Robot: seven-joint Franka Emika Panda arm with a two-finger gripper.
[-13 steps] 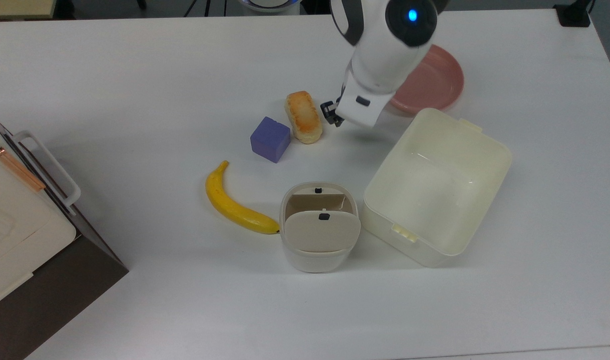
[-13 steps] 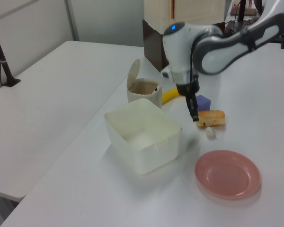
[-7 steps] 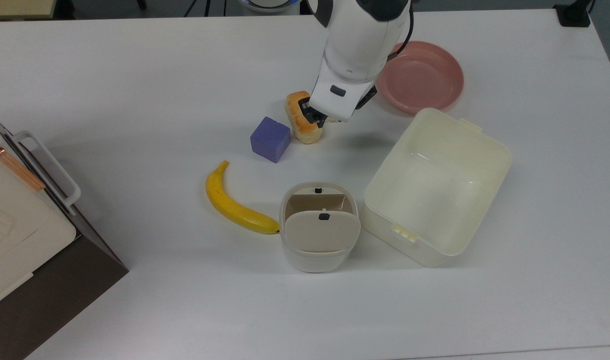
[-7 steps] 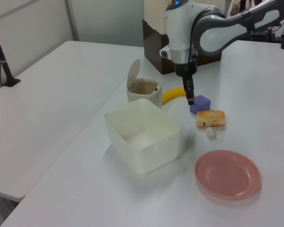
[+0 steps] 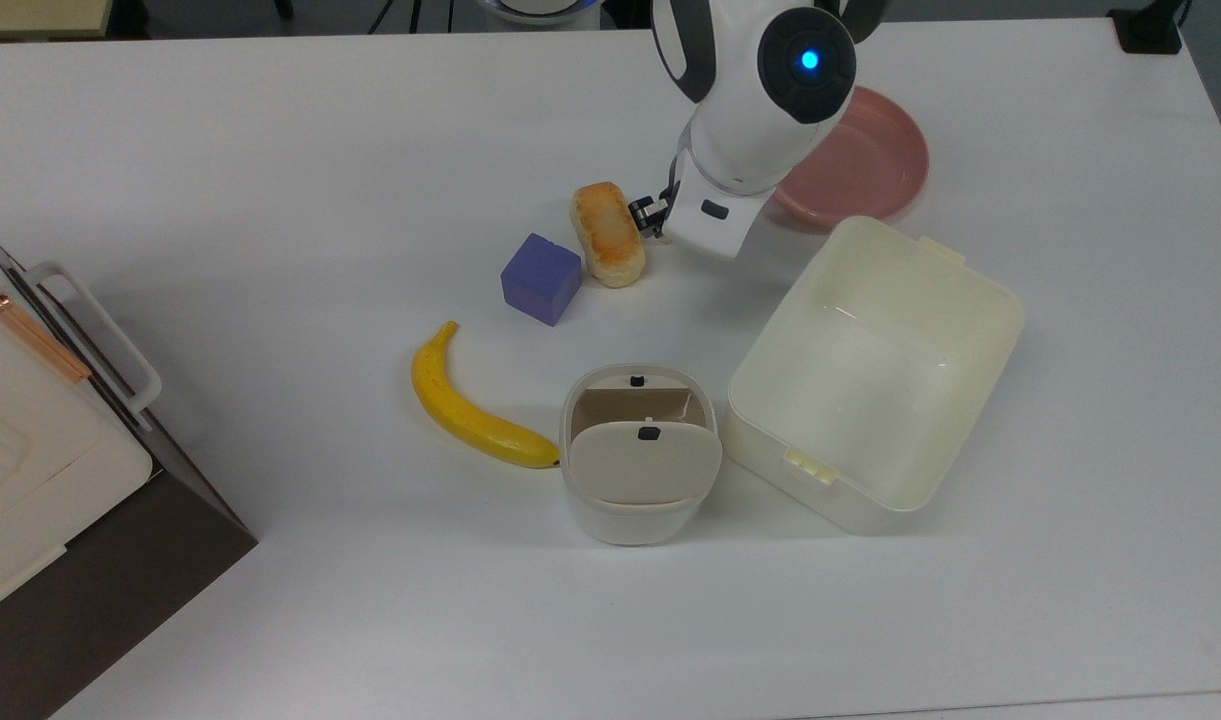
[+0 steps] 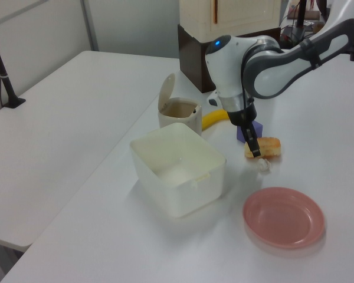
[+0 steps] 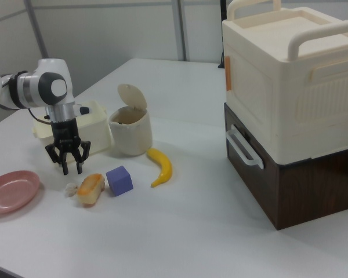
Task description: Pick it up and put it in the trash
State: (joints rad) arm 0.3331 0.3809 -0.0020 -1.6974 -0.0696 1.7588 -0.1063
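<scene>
The tiny white crumpled lump point(image 7: 71, 188) lies on the table just beside the long side of the golden bread roll point(image 7: 90, 189); in the left view the lump point(image 6: 264, 165) sits below the roll point(image 6: 265, 147). My gripper point(image 7: 71, 168) hangs a little above the lump, fingers pointing down, open and empty. In the top view the gripper point(image 5: 657, 212) is at the roll's point(image 5: 607, 233) right side. The trash point(image 5: 638, 455), a small rounded cream bin, stands with its flap lid up point(image 7: 130, 128).
A purple cube point(image 5: 540, 278) sits left of the roll and a banana point(image 5: 470, 410) lies beside the bin. A large cream tub point(image 5: 980, 300) stands right of the bin, a pink plate point(image 5: 870, 150) behind it. A cream and brown box point(image 7: 290, 104) stands apart.
Earlier the gripper was over the bread roll; it has swung to the top view's right, off the roll, and dropped lower over the lump.
</scene>
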